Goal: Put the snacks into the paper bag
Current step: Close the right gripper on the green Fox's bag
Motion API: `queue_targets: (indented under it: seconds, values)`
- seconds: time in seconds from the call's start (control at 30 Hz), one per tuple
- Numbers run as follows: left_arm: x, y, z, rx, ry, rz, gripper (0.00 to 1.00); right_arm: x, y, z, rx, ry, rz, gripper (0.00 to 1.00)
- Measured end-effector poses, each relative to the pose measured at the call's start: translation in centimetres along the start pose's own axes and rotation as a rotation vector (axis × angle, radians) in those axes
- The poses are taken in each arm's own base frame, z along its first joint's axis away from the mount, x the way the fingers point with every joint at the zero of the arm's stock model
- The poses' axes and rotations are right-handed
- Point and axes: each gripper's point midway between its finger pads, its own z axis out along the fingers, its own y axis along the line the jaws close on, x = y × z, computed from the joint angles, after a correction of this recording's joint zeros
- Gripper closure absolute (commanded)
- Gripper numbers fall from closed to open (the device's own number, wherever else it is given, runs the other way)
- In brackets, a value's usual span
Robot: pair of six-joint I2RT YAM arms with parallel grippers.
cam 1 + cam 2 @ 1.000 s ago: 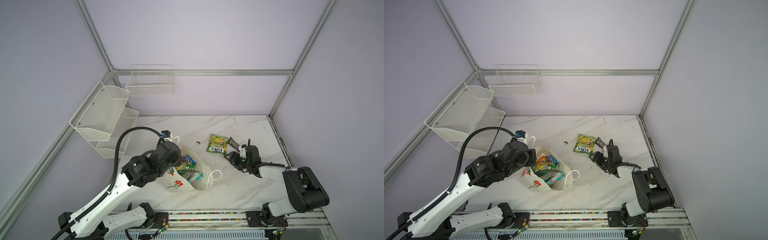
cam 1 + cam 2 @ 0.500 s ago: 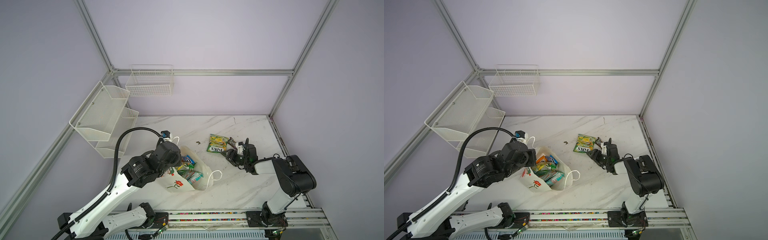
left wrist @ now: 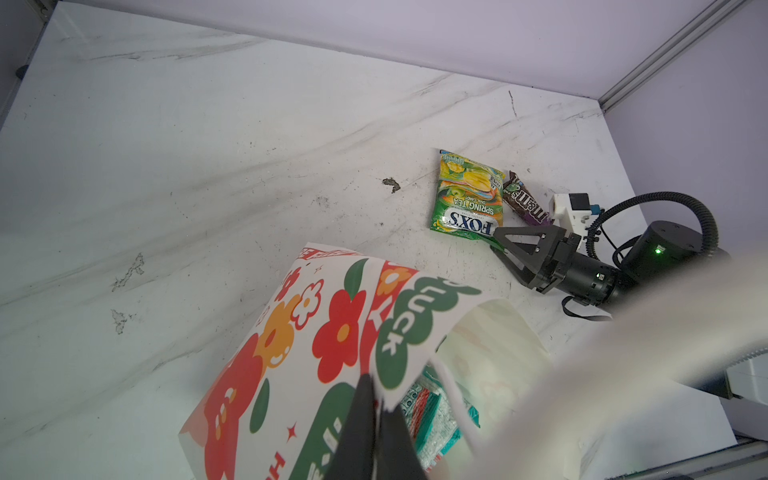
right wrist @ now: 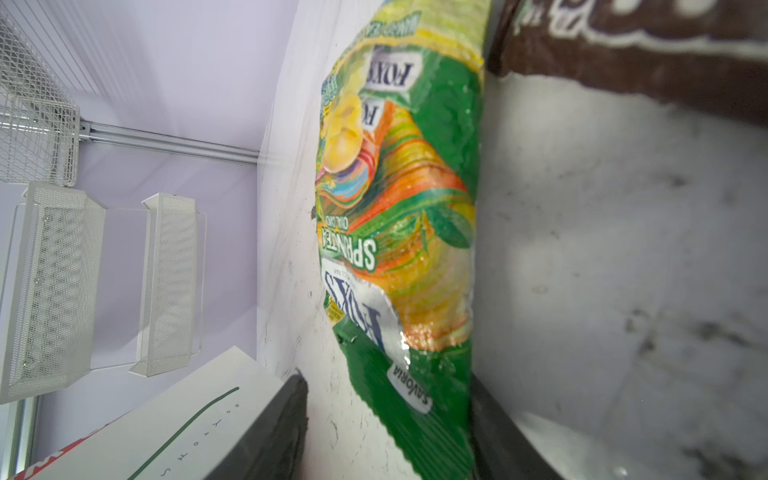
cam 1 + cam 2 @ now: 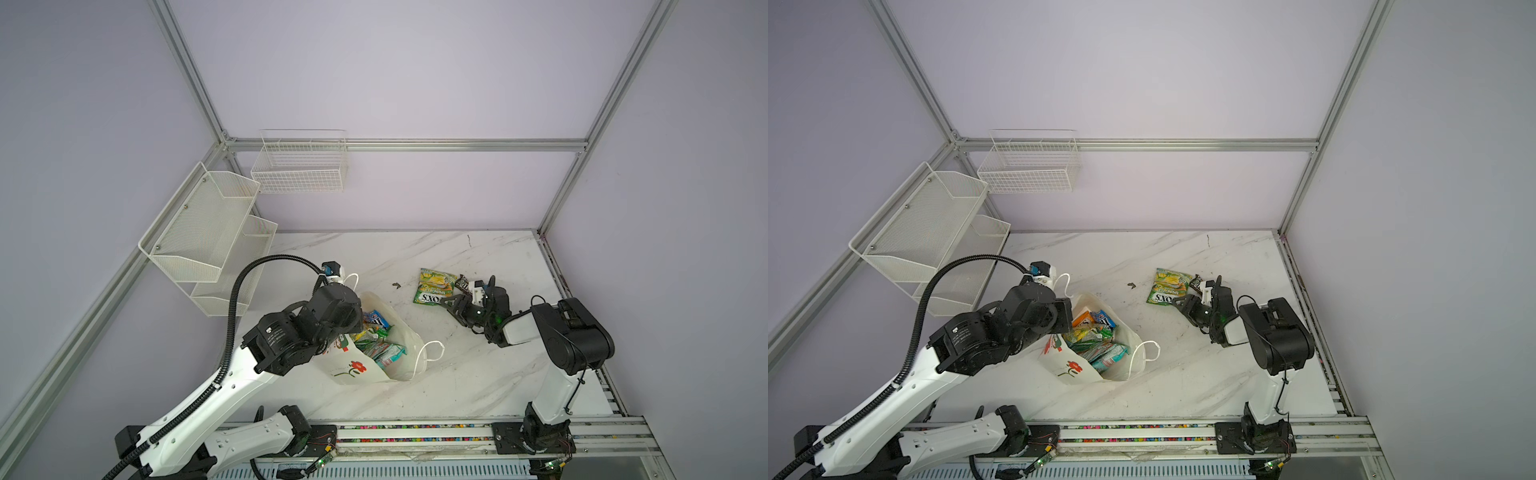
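The paper bag point(image 5: 365, 372) point(image 5: 1073, 370) leans open on the marble table, with several snacks point(image 5: 378, 340) point(image 5: 1096, 340) inside. My left gripper point(image 3: 376, 386) is shut on the bag's rim point(image 3: 399, 332) and holds its mouth open. A green-yellow Fox's packet point(image 5: 434, 286) point(image 5: 1169, 286) point(image 3: 467, 199) lies flat to the right, and a dark brown M&M's packet point(image 5: 462, 283) point(image 5: 1196, 281) point(image 3: 525, 199) lies beside it. My right gripper point(image 5: 451, 300) point(image 5: 1185, 301) point(image 4: 386, 415) stands open and low on the table, straddling the green packet's near corner point(image 4: 415, 407). One finger touches the packet's edge; the other stands apart.
White mesh shelves point(image 5: 208, 232) and a wire basket point(image 5: 299, 166) hang on the walls at back left. A small dark scrap point(image 5: 395, 285) lies left of the green packet. The table's right edge and frame rail point(image 5: 557, 274) run close behind the right arm.
My right gripper has slid forward to the green packet and its jaws have narrowed around the packet's corner. The left arm and the bag have stayed still.
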Motion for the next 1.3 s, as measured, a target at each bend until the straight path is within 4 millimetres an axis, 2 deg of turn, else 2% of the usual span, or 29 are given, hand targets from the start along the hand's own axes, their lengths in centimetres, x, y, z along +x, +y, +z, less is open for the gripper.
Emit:
queue_targets:
  seconds: [0.13,0.27,0.3,0.6,0.73,1.03,1.3]
  values:
    - [0.0,0.0,0.0,0.001,-0.002,-0.001,1.0,0.1,-0.6,0.1,0.011,0.0,0.02,0.69]
    - [0.1,0.0,0.0,0.005,-0.006,-0.004,1.0,0.6,-1.5,0.0,0.037,0.01,0.046,0.99]
    - [0.0,0.0,0.0,0.006,-0.006,-0.004,1.0,0.8,-1.8,0.0,0.045,0.014,0.053,1.0]
    - [0.0,0.0,0.0,0.006,-0.006,-0.004,1.0,1.5,-1.9,-1.2,0.076,0.022,0.058,1.0]
    - [0.0,0.0,0.0,0.006,-0.006,-0.004,1.0,1.5,-0.9,-2.3,0.092,0.017,0.034,1.0]
    - [0.0,0.0,0.0,0.005,-0.007,-0.004,1.0,0.1,4.2,-6.0,0.071,-0.049,-0.099,1.0]
    - [0.1,0.0,0.1,0.004,-0.005,-0.003,1.0,-1.2,10.3,-9.9,-0.002,-0.121,-0.211,1.0]
